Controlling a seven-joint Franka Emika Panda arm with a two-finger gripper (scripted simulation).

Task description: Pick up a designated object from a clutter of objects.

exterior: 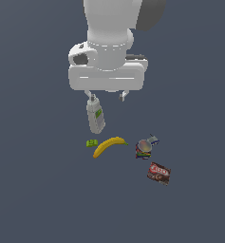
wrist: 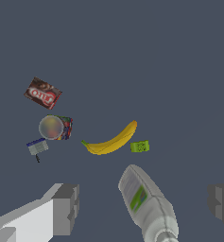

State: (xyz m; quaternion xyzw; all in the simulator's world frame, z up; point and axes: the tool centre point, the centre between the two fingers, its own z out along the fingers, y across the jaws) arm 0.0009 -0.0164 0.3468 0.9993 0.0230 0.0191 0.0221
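Gripper (wrist: 144, 204) fingers spread wide, holding nothing, hanging over grey bottle (wrist: 146, 203). Beyond bottle: banana (wrist: 112, 141), tiny green piece (wrist: 140, 146). Multicoloured can (wrist: 56, 127) well off to one side, between brown-red box (wrist: 42, 93) and grey-blue piece (wrist: 37, 146).

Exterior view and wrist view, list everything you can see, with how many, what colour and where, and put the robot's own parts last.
can: one, silvery top, multicoloured label, between the banana and the box.
box: one, flat, dark brown-red, nearest the camera on the exterior view's right.
grey-blue piece: one, tiny, just beyond the can.
banana: one, yellow, at the middle of the cluster.
green piece: one, tiny, by the banana's end on the exterior view's left.
bottle: one, grey with green label, standing below the pincer.
floor: one, dark blue-grey, under everything.
arm: one, white, above the cluster.
pincer: one, open, fingers either side of the bottle, not touching it.
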